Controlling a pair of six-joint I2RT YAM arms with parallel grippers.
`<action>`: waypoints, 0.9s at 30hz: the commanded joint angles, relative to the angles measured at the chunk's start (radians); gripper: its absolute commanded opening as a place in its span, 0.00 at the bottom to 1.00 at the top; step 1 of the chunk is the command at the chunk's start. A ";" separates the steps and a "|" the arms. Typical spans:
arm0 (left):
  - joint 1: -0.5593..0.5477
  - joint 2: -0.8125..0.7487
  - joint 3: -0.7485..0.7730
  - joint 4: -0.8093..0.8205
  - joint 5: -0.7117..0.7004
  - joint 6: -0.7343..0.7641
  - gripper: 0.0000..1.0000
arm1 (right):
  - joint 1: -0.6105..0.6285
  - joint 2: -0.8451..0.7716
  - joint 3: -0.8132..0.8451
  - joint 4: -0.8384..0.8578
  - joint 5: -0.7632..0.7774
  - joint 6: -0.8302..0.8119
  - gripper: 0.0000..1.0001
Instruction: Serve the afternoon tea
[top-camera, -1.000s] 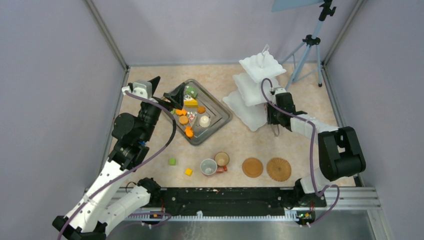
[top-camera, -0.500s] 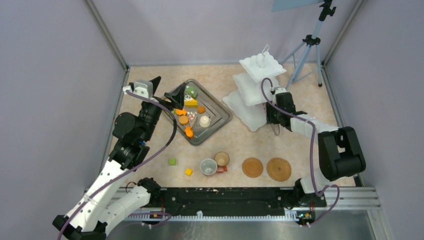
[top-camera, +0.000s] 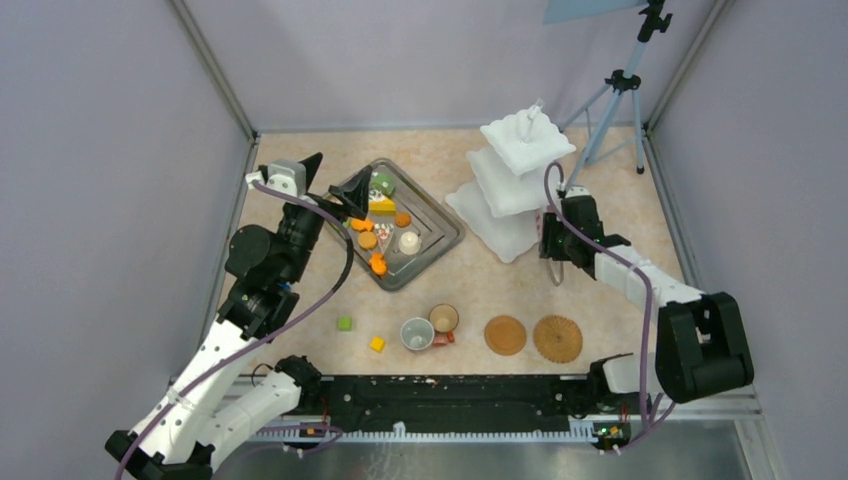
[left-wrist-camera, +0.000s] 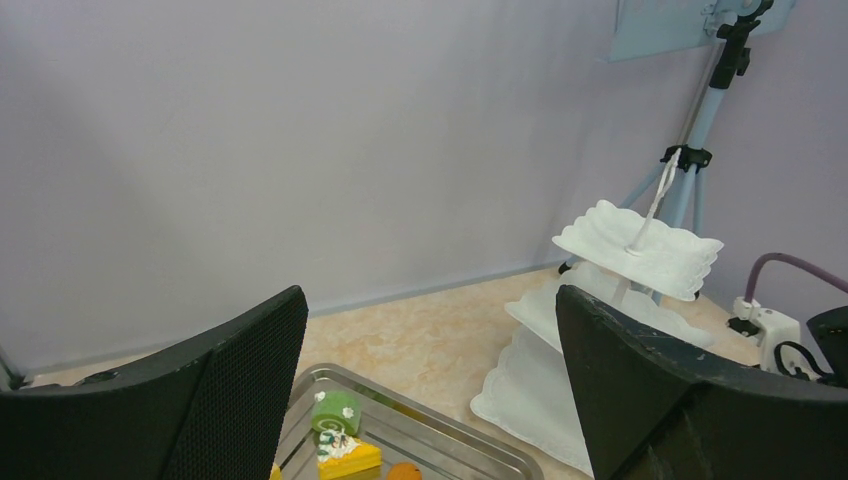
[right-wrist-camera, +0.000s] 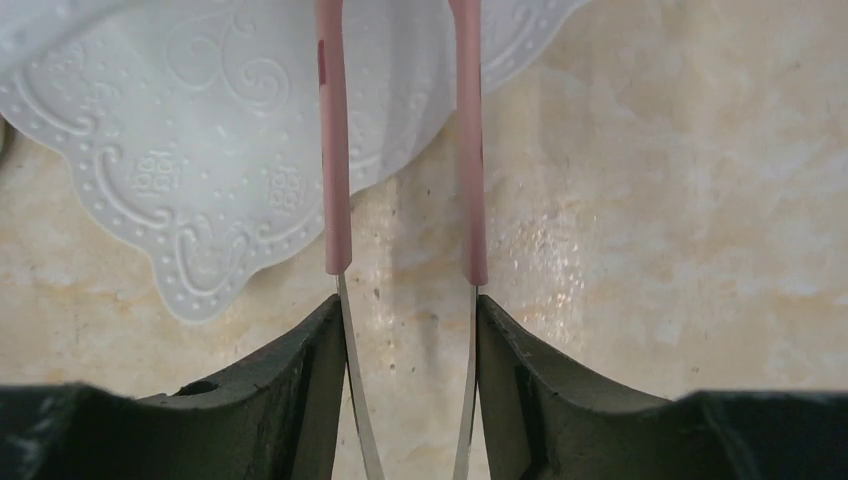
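2 cups (top-camera: 417, 333), 2 mats (top-camera: 505, 335), 1 stand (top-camera: 495, 235), 1 tongs (right-wrist-camera: 333, 150), seemingly 4 orange pastries (top-camera: 368, 240).

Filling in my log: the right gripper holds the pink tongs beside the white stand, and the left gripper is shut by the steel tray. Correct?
Not quite: the left gripper is open by the steel tray, jaws wide apart, as the left wrist view shows. The right gripper does hold the pink tongs beside the white stand.
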 joint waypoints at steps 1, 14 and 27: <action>-0.001 0.000 0.000 0.037 0.016 -0.015 0.99 | 0.008 -0.124 -0.027 -0.141 -0.002 0.135 0.46; -0.001 0.009 -0.002 0.038 -0.016 0.005 0.99 | 0.408 -0.350 0.054 -0.441 -0.030 0.386 0.47; -0.002 0.007 -0.005 0.036 -0.035 0.017 0.99 | 0.724 0.233 0.671 -0.608 0.036 0.092 0.57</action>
